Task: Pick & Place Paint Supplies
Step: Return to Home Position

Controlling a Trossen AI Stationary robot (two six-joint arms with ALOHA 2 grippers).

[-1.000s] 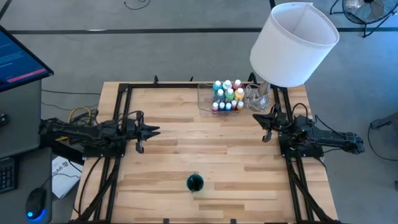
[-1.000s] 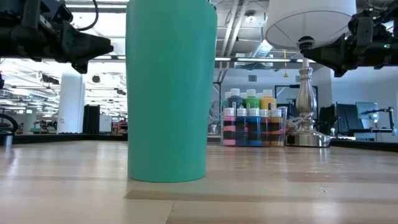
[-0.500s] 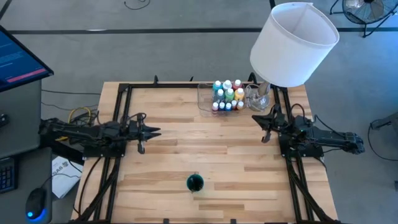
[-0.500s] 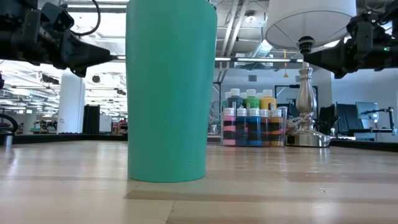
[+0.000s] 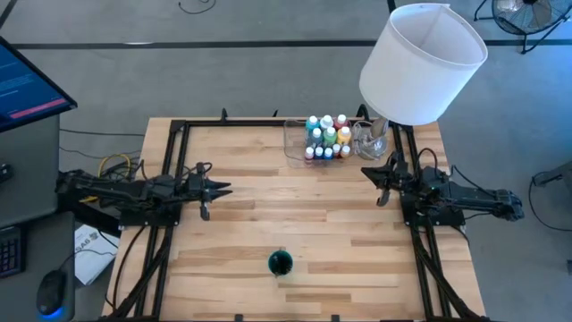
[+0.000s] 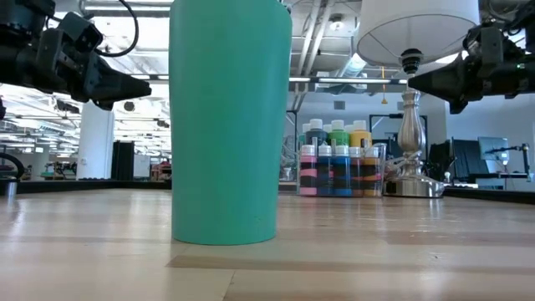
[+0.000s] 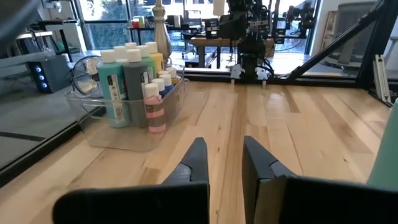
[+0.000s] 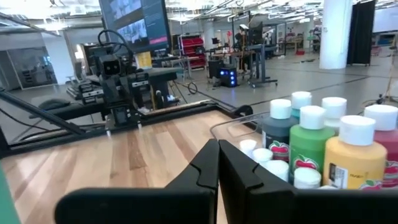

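Bottles [image 5: 326, 136] in tray [image 5: 292, 145] | left claw [image 5: 227, 189] ajar | right claw [image 5: 365, 172] closed

Both arms are matte black, built of blocky jointed links. The left arm [image 5: 134, 192] carries a thin black cable [image 6: 127, 15] that loops over its wrist, and yellow wires [image 5: 117, 164] bunch beside its base. The right arm [image 5: 456, 201] has a rounded black housing at its base end. The left gripper [image 7: 222, 147] and right gripper [image 8: 218, 147] each have two flat black fingers tapering to slanted tips.
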